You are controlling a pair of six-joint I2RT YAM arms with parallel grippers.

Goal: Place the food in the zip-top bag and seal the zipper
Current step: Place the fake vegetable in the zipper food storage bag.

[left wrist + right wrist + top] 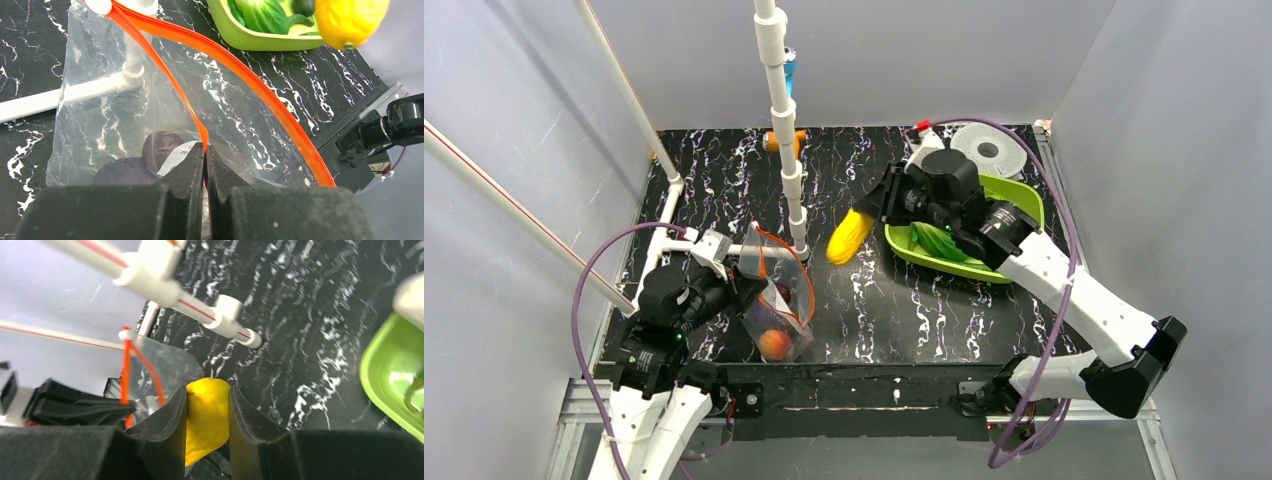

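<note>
Zipper (250,77) pinched by left gripper (205,147); right gripper (207,390) clamps yellow piece (848,236), 2 o'clock of zip-top bag (776,290).

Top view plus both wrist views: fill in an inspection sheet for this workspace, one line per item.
Surface: black table with white veining.
Job's things: clear bag open, with the peach and plum inside; orange zipper unsealed; yellow piece in the air between tray and bag; leafy greens in the green tray.
Clutter: white spool and a small orange thing near the back edge.
Grippers: left gripper shut on the clear bag's zipper edge; right gripper shut on the yellow piece.
Cables: purple cable looping beside the left arm, another beside the right.
Surroundings: pale walls on three sides; white pipe frame over the left half.
</note>
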